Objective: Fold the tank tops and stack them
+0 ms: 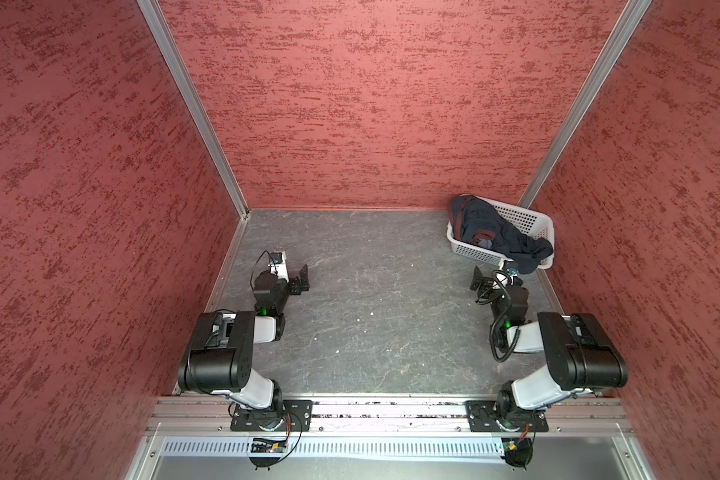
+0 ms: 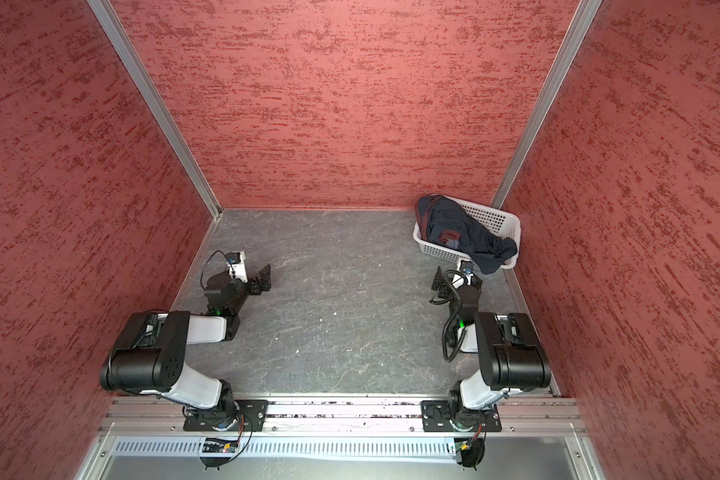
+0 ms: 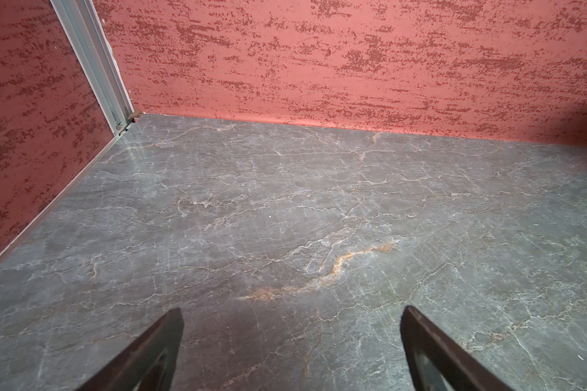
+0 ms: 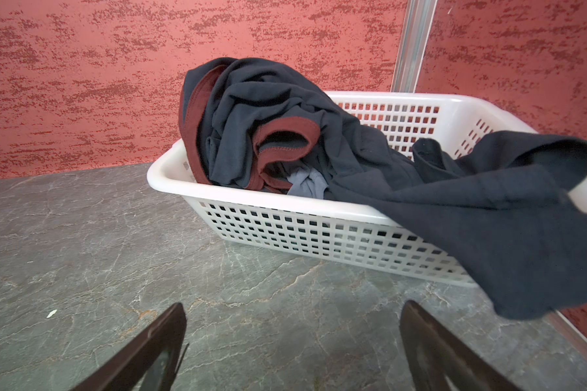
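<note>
A dark navy tank top (image 1: 491, 226) (image 2: 458, 224) with reddish trim lies crumpled in the white perforated basket (image 1: 533, 216) (image 2: 500, 216) at the back right. One end hangs over the basket's near rim. In the right wrist view the navy tank top (image 4: 353, 152) fills the basket (image 4: 170, 171), and a bit of slate blue-grey tank top (image 4: 307, 184) peeks out beneath it. My right gripper (image 1: 484, 277) (image 2: 440, 279) (image 4: 292, 313) stands open just in front of the basket, touching nothing. My left gripper (image 1: 302, 279) (image 2: 265, 278) (image 3: 290, 315) is open over bare table at the left.
The grey marble-patterned table (image 1: 383, 316) is walled by red textured panels on three sides, with aluminium posts (image 1: 242, 208) in the back corners. A metal rail (image 1: 391, 409) carrying both arm bases runs along the front edge. The basket sits close to the right wall.
</note>
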Robot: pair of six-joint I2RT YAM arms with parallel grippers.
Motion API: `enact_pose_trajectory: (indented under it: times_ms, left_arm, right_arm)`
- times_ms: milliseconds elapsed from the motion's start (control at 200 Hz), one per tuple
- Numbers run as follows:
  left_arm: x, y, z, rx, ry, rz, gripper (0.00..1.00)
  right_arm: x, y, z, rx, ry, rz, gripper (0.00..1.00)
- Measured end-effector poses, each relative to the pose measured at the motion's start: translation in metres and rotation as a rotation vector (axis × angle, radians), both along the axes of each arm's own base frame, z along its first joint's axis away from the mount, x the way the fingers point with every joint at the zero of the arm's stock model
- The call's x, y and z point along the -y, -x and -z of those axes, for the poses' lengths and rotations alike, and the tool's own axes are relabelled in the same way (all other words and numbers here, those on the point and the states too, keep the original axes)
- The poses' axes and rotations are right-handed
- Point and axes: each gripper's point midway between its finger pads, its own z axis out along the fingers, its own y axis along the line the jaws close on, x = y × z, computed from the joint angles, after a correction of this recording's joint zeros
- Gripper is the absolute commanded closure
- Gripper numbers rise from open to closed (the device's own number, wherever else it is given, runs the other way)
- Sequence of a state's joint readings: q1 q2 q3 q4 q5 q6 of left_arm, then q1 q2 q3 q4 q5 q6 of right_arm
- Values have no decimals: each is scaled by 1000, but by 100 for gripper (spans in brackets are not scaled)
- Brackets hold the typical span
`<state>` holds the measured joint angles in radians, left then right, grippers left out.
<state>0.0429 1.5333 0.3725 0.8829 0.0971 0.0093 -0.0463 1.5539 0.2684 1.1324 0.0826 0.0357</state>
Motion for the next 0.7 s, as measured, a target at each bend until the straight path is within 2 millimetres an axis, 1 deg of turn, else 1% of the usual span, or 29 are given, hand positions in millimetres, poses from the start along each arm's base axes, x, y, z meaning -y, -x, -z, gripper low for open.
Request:
enact_pose_trajectory:
  times_ms: [115, 220, 346, 426, 481, 511, 541, 546, 571, 601, 621, 626, 686, 701]
  left_arm:
    - [3, 0, 0, 0, -8, 1, 1]
    - [8, 1, -2, 15, -26, 2, 0]
    - [16, 14, -1, 27, -55, 16, 1]
    - [25, 21, -10, 48, -93, 23, 0]
    - [42, 24, -28, 81, -134, 54, 0]
    - [52, 26, -39, 105, -148, 79, 0]
    - [63, 29, -54, 132, -157, 102, 1]
    - [63, 29, -54, 132, -157, 102, 1]
    - [73, 33, -70, 165, -157, 124, 1]
    - [80, 38, -85, 196, -149, 138, 0]
    - [82, 40, -93, 208, -146, 142, 0]
    - [83, 42, -99, 219, -141, 144, 1]
    - [84, 52, -130, 268, -101, 140, 0]
    - [83, 56, -140, 283, -85, 135, 0]
  right_arm:
    - [-1, 0, -1, 3, 2, -4, 1]
    - [-6, 4, -3, 17, 19, -29, 1]
    - [-16, 11, -8, 37, 38, -62, 1]
    - [-20, 16, -15, 56, 50, -74, 1]
    - [-23, 21, -26, 85, 58, -83, 1]
    - [-25, 24, -36, 111, 63, -86, 1]
    - [-27, 27, -51, 148, 67, -89, 1]
    - [-27, 27, -52, 150, 66, -90, 1]
    - [-29, 30, -63, 182, 67, -93, 1]
    - [-30, 34, -77, 217, 60, -97, 1]
    - [-31, 37, -84, 236, 55, -99, 1]
    - [-31, 38, -87, 244, 52, -99, 1]
    - [-33, 44, -110, 294, 18, -102, 1]
    - [-33, 45, -119, 309, -2, -102, 1]
